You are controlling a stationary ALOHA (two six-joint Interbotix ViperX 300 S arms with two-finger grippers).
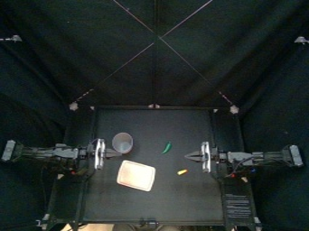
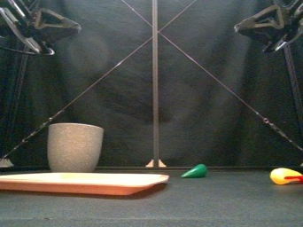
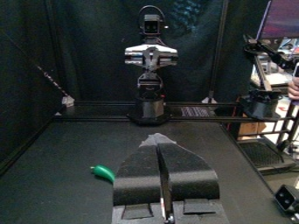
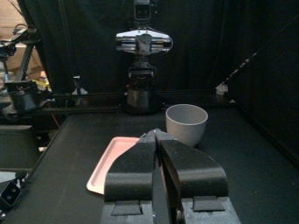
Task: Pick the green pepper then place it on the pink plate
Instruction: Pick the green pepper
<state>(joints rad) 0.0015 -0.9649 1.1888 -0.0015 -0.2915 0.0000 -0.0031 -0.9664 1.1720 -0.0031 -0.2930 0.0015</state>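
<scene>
The green pepper (image 1: pixel 168 146) lies on the black table right of centre, small and curved; it also shows as the pepper (image 2: pixel 196 170) in the front view and the pepper (image 3: pixel 103 173) beside the left jaws. The pink plate (image 1: pixel 136 176) lies flat at the front left, as the plate (image 2: pixel 83 183) and the plate (image 4: pixel 111 162). My left gripper (image 1: pixel 107 152) hovers at the left side, jaws shut and empty, as the left gripper (image 3: pixel 160 144). My right gripper (image 1: pixel 197 157) hovers at the right, also shut and empty, as the right gripper (image 4: pixel 155 136). Both hang well above the table.
A tall grey speckled cup (image 1: pixel 123 141) stands behind the plate, as the cup (image 2: pixel 74 146) and the cup (image 4: pixel 187 122). A small yellow toy (image 1: pixel 182 171) with a red end lies right of the plate, seen as the yellow toy (image 2: pixel 285 176).
</scene>
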